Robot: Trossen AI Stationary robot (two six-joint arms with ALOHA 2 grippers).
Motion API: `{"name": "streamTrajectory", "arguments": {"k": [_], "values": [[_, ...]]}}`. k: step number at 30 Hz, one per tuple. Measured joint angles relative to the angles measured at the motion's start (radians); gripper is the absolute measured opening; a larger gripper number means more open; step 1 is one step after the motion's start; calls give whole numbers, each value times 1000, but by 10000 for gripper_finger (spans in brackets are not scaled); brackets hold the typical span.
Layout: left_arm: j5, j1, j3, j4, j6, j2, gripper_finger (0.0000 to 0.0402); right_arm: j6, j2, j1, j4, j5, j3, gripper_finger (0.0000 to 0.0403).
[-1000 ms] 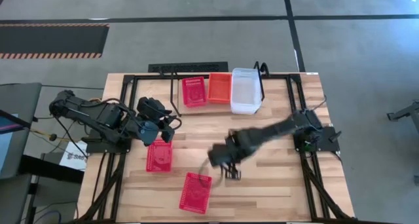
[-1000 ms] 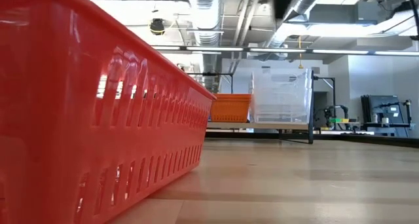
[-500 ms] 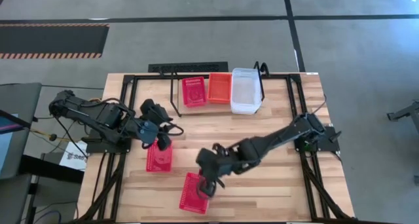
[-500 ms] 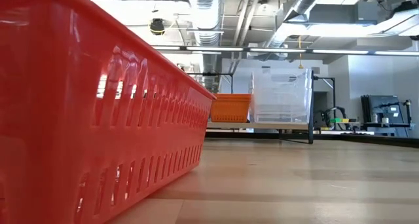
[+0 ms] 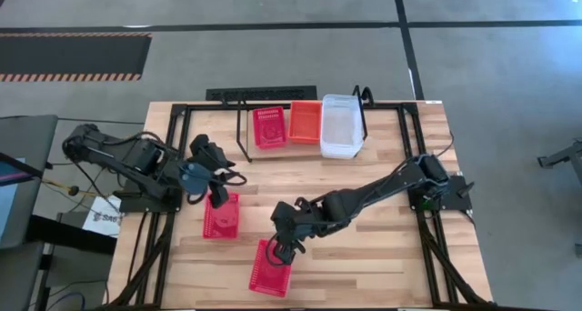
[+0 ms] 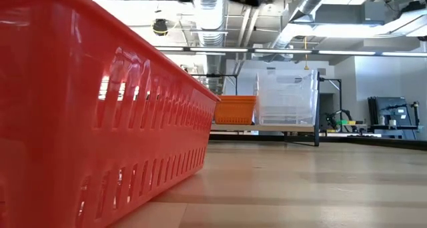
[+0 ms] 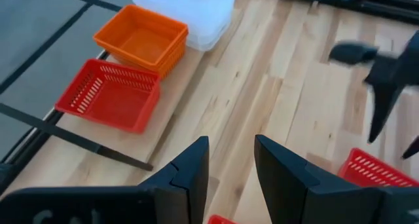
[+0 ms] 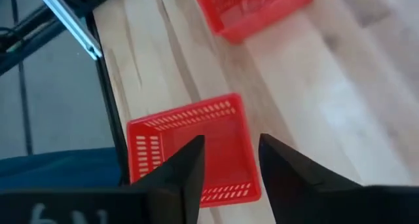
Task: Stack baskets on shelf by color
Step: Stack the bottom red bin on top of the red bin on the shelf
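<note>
Bare wood fills most of the table's working area: one red basket [image 5: 221,215] lies on the wooden table [image 5: 382,256] toward the left side, a second red basket [image 5: 271,268] sits at the near edge, and a third red basket [image 5: 269,126] rests on the shelf [image 5: 364,100] at the far edge; beside that one on the shelf stands an orange basket [image 5: 305,121], touching or nearly touching it, and next to the orange one a clear basket [image 5: 341,125], taller than its neighbours; the left gripper [image 5: 215,185] hangs over the far end of the left-side red basket, its dark fingers [image 7: 190,175] apart with bare wood showing between them and nothing held; the right gripper [image 5: 282,249] hovers above the far end of the near-edge red basket, its fingers [image 8: 183,175] spread with the basket's open mesh floor visible in the gap, not clamped on anything; the two arms lie well apart, with open wood between them; black frame rails [image 5: 168,156] run along both sides of the table; at table height the near red basket's wall blocks almost the whole left half of the view, leaving only the orange and clear baskets visible beyond it.
</note>
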Motion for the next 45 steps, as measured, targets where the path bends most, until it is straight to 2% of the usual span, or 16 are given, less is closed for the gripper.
{"name": "streamTrajectory", "arguments": {"k": [10,19,26,36,45], "values": [[-25,0,0,-4,18,-61,112,32,1,0,213,-61,-239,163],[-27,0,0,-9,17,-66,112,43,1,0,330,-99,-349,169],[-49,0,0,-9,14,-66,112,25,32,4,378,-119,-355,168],[-47,0,1,-29,-9,-66,112,56,148,20,406,-269,-343,167],[-46,0,1,-36,-21,-65,112,44,149,11,455,-280,-339,150]]}}
